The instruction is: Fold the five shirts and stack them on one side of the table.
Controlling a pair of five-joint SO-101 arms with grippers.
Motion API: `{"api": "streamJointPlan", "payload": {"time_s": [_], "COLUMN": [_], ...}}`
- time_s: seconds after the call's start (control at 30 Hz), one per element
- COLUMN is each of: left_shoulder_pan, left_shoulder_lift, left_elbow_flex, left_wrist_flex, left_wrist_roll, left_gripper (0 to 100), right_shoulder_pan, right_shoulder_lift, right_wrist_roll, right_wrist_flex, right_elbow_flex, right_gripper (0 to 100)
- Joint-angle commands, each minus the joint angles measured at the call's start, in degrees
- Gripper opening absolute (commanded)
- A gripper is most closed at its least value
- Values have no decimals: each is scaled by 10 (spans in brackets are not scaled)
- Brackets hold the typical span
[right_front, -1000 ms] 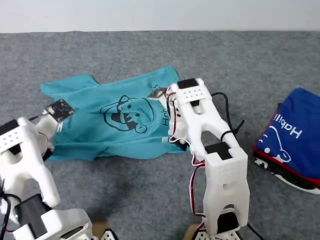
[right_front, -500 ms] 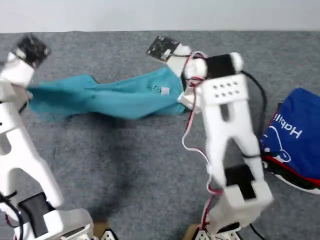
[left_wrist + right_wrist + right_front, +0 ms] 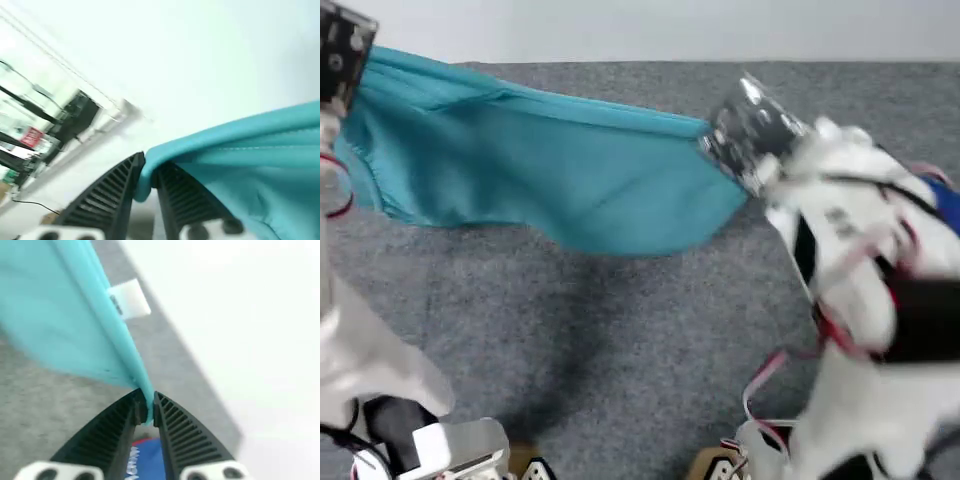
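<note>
A: What's the biggest thing on view?

B: The grey table [image 3: 620,340]. Above it the teal shirt [image 3: 540,170] is stretched out in the air between the two arms, with its lower edge sagging in the middle, clear of the table.

A: Which arm has which end?

B: The left arm [image 3: 360,340] holds up the end at the table's far left corner. The right arm [image 3: 860,290] holds the other end, towards the right side.

A: Any other clothing?

B: A blue shirt [image 3: 145,460] lies on the table below the right arm.

A: How do the fingers stand?

B: The left gripper [image 3: 147,172] is nearly closed and pinches a rolled edge of the teal cloth. The right gripper [image 3: 146,407] is clamped just as tightly on a thin edge of the same shirt.

A: Anything smaller?

B: A white label [image 3: 129,299] sticks out from the shirt's hem, up the cloth from the right fingers.
</note>
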Motion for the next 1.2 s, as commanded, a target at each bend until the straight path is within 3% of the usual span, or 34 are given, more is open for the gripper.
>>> {"api": "streamJointPlan", "payload": {"time_s": [0.0,0.33,0.6,0.73,0.83,0.97,1.17], "left_shoulder_pan": [-1,-63,-37,15,61,164,299], "left_shoulder_lift": [-7,-17,-55,-59,-58,-65,-59], "left_elbow_flex": [-94,-154,-39,11,58,70,50], "left_wrist_flex": [63,66,65,62,4,-85,-96], "left_wrist_roll": [7,-50,-107,-120,-117,-96,-84], "left_gripper": [5,5,5,5,5,5,5], "right_shoulder_pan": [48,123,75,69,71,68,66], "right_shoulder_lift": [-63,-159,-160,-165,-166,-166,-166], "right_wrist_roll": [22,55,24,23,19,-15,-60], "right_wrist_flex": [-10,-47,-17,-17,-15,14,22], "right_elbow_flex": [-31,-28,35,110,155,180,240], "right_gripper": [12,13,13,12,12,12,13]}}
